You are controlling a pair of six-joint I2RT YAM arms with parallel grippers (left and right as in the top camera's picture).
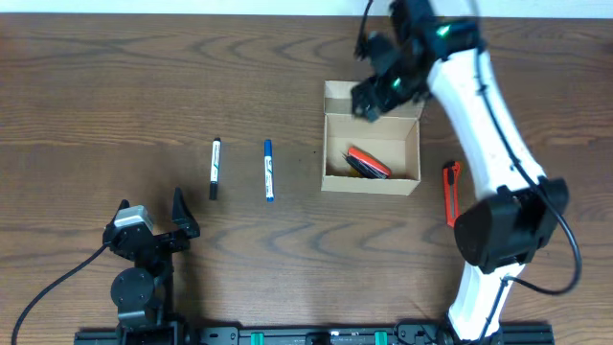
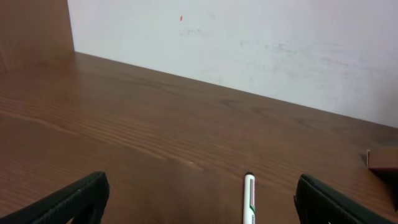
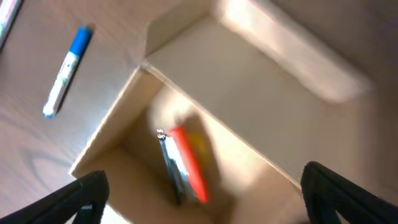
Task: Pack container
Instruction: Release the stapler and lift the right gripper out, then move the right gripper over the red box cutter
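The box (image 1: 372, 151) is sitting open on the counter (image 1: 96, 96), right of centre, with its lid (image 1: 369, 97) folded back on the far side. Its cardboard faces are showing plain tan. Inside, a red item (image 1: 370, 161) is lying at a slant on the floor with a dark, thin item (image 3: 170, 163) touching its side. The right wrist view is blurring both, so I cannot tell what they are.

The right gripper (image 1: 381, 91) is hanging over the lid and the box's far wall. Its fingers (image 3: 81, 200) are spread wide and carrying nothing.

The left gripper (image 1: 151, 213) is holding still near the front left of the counter, well apart from the box. Its jaws are standing wide too, with nothing between them.

Two markers are lying side by side, apart from each other, between the left gripper and the box. The black marker (image 1: 215, 169) is on the left, and the blue marker (image 1: 269, 171) is nearer the box. The black cap is pointing toward the robot, the blue cap away from it. Print is running along each white barrel, greenish on the black marker and blue on the other, but it is too small to read.

An orange tool (image 1: 451, 192) is lying just beside the box's right side, not touching it.
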